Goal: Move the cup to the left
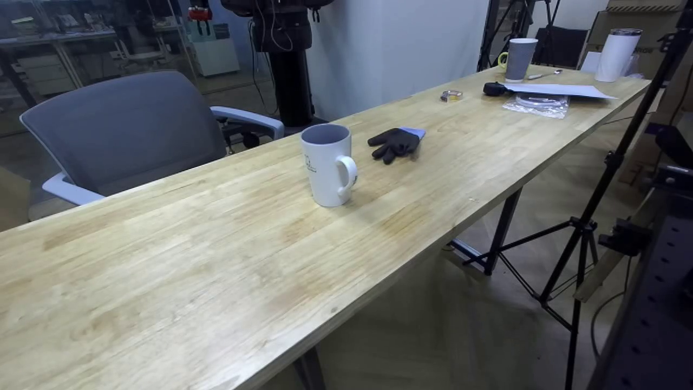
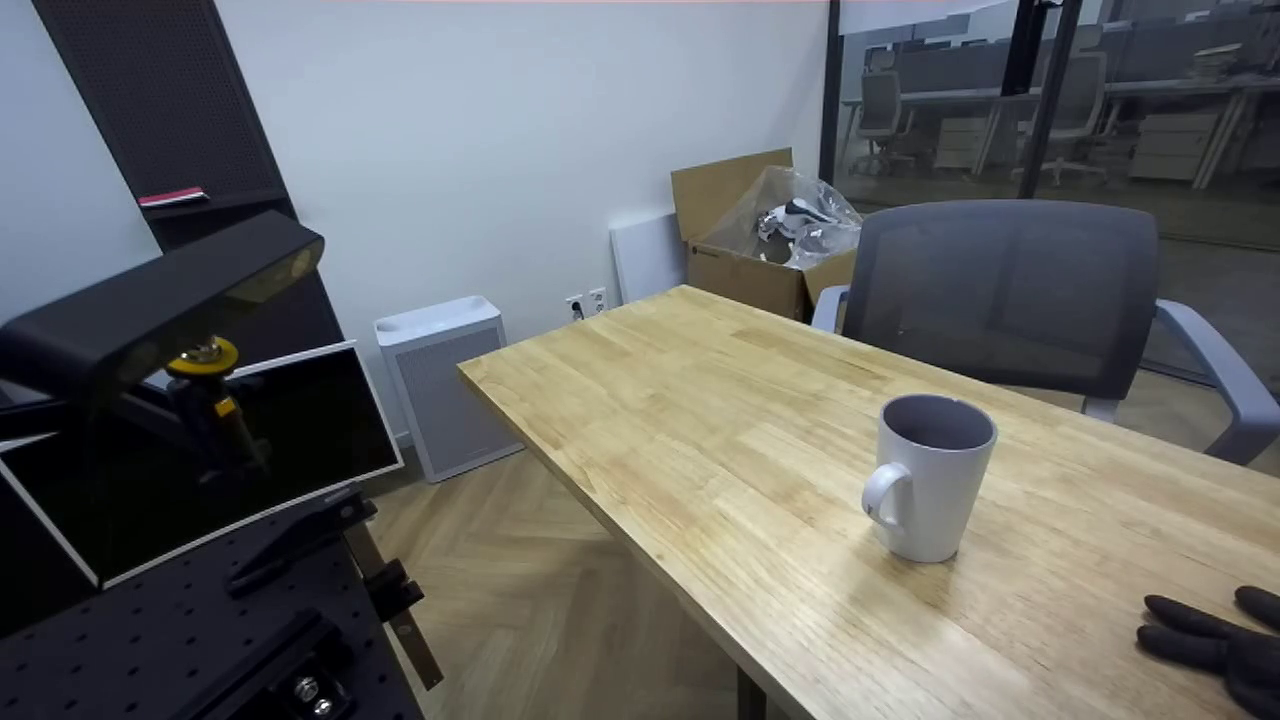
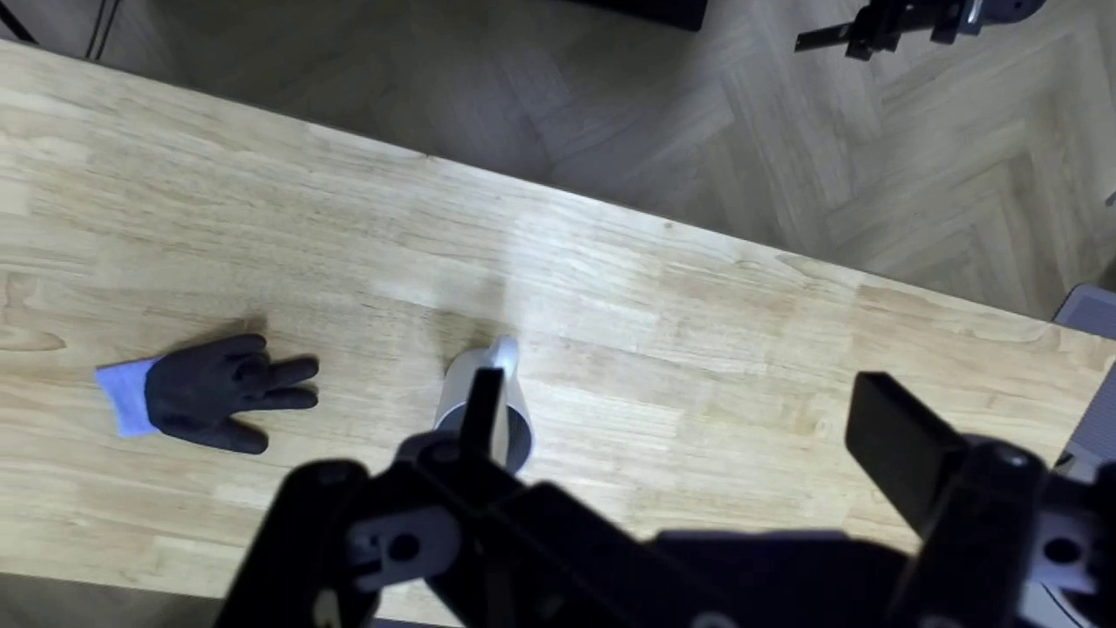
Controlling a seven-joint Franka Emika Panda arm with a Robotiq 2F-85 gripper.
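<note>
The cup, a white mug [image 1: 326,176] with a loop handle and a grey inside, stands upright on the wooden table in both exterior views; it also shows in an exterior view [image 2: 938,490]. In the wrist view the cup [image 3: 460,384] is partly hidden behind the left finger of my gripper. My gripper [image 3: 680,388] is open with its fingers wide apart and nothing between them. It is above the table, with the cup below and behind its left finger. The gripper does not show in either exterior view.
A black glove [image 1: 396,143] with a blue cuff lies near the cup. A mug with a yellow handle [image 1: 521,59], a white tumbler [image 1: 618,54], paper [image 1: 557,89] and a small tape roll [image 1: 451,96] stand farther along the table [image 1: 178,281]. An office chair [image 1: 124,135] stands alongside.
</note>
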